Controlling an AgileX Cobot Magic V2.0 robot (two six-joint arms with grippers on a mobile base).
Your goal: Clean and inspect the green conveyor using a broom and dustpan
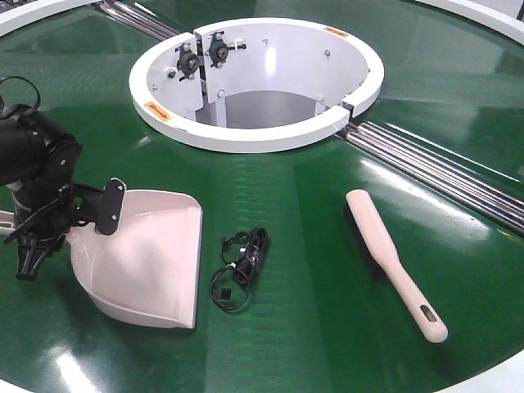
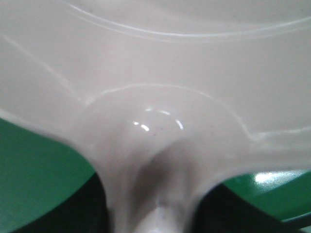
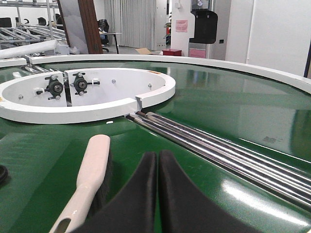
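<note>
Green and glossy, the green conveyor [image 1: 311,327] fills the front view and acts as the bench for everything here. A white ring [image 1: 254,139] opens in it at the far centre. Metal rollers [image 1: 442,172] run from the ring's right side out toward the right edge.

The dustpan [image 1: 147,262] lies flat on the belt at the near left, with its wide mouth toward the right and its rear toward the left. The left gripper [image 1: 61,229], black, sits at that rear, with one dark part resting over the back rim. The left wrist view is filled by the pale back of the dustpan [image 2: 155,73]. Its handle neck runs down the middle there, with dark shapes close on both sides. I cannot tell whether the fingers are pressed on the handle or only straddle it.

A tangled black cable [image 1: 241,268] lies just right of the dustpan's mouth, apart from it.

The broom [image 1: 393,258] lies on the belt at the right, well apart from the dustpan. Its brush end is farther away and its slotted handle end is nearer and to the right.

In the right wrist view, the right gripper [image 3: 156,165] has its two dark fingers pressed together and holds nothing. It hangs low over the belt, with the broom [image 3: 90,179] just to its left. The rollers [image 3: 218,150] run past on its right, and the ring [image 3: 97,109] lies beyond.
</note>
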